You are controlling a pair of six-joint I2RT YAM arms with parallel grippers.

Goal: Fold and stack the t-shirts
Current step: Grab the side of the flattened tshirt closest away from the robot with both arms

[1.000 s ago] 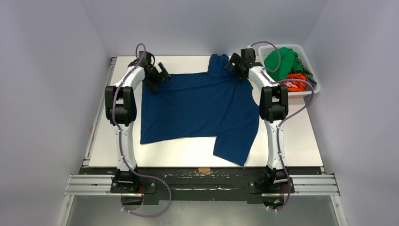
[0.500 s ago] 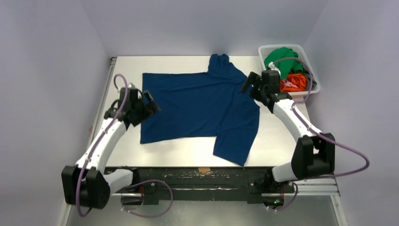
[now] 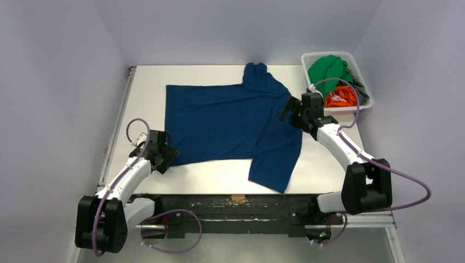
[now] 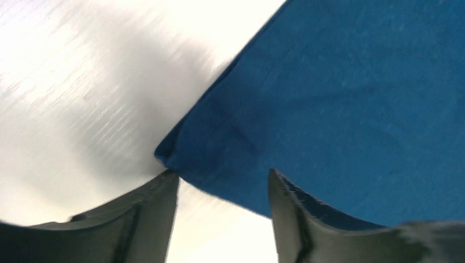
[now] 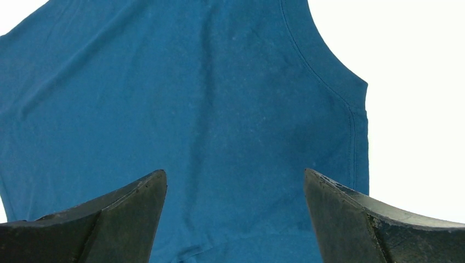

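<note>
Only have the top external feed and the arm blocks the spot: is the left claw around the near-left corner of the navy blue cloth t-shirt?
Observer: In the left wrist view the left claw straddles that corner of the navy blue cloth t-shirt. Its fingers stand apart, not pinched on the cloth.
Operator: And the right claw, gripping anything?
Observer: No. In the right wrist view the right claw is wide open over flat cloth, with a curved stitched seam near the shirt's edge just ahead of its right finger.
</note>
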